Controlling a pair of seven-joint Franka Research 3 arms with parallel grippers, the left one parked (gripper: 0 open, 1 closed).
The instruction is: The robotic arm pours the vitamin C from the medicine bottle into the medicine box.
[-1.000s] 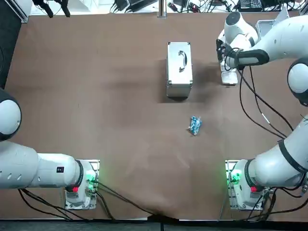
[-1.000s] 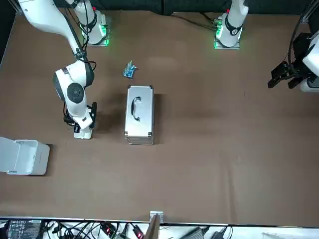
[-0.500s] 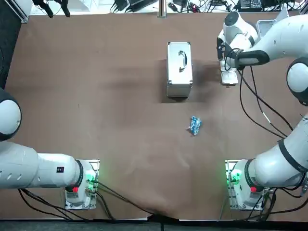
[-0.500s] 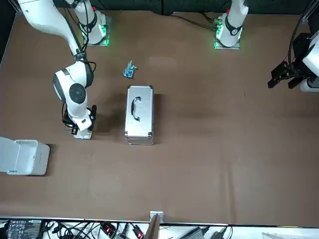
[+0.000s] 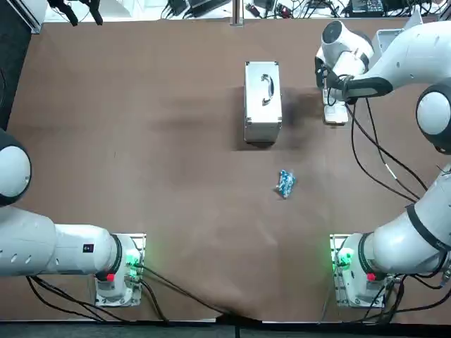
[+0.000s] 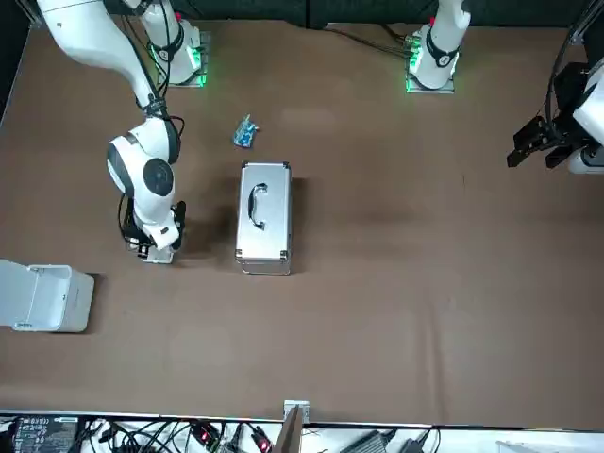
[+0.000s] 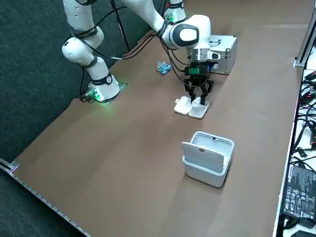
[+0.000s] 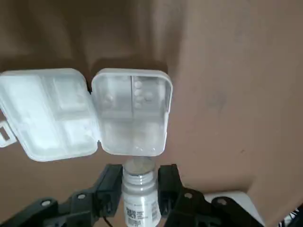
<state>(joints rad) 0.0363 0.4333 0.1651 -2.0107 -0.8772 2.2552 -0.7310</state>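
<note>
Wrist of the right arm has swung slightly toward the metal case [image 5: 262,98] over the last second; medicine box [image 8: 132,113] hasn't shifted. Right pincer [image 8: 139,177] points down over the box, far right of the bench [image 5: 141,141], clamped on the medicine bottle [image 8: 139,198]. Bottle mouth is down, right at the near rim of the open tray. Lid lies flat beside the tray. A few white tablets [image 8: 139,92] sit in one far compartment. Blue packet [image 5: 285,183] lies mid-bench, well apart. White bin [image 7: 207,158] stands beyond the box, near the bench edge.
</note>
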